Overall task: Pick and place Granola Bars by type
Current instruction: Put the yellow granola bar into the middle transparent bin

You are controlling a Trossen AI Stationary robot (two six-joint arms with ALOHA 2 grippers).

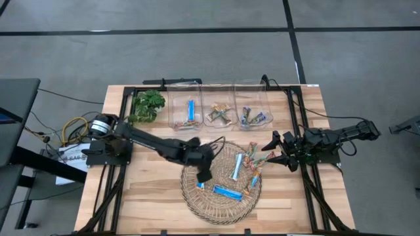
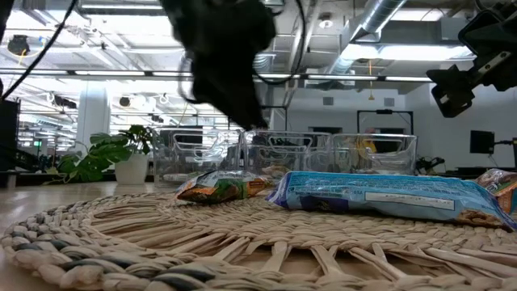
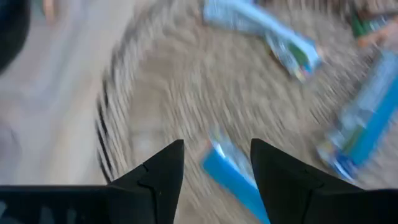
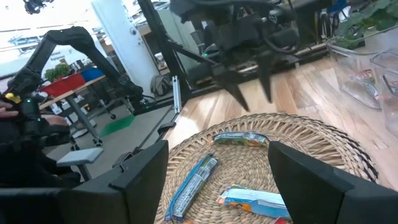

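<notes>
Bench (image 1: 151, 196): wooden slat top carrying a woven tray, three clear bins and a potted plant (image 1: 147, 105) at far left.
Woven tray (image 1: 197, 196): round, near centre of the bench.
Clear bins (image 1: 220, 92): row of three along the far edge, each holding bars.
Left end effector (image 1: 201, 178): over the tray's left part, fingers parted, nothing between them; a blue bar (image 3: 233, 180) lies on the tray just below the gap.
Right end effector (image 1: 277, 149): at the tray's right edge, fingers spread wide, holding nothing.
Granola Bars (image 1: 228, 192): several loose on the tray, blue ones centre, multicoloured ones at right; others sorted in the bins.
</notes>
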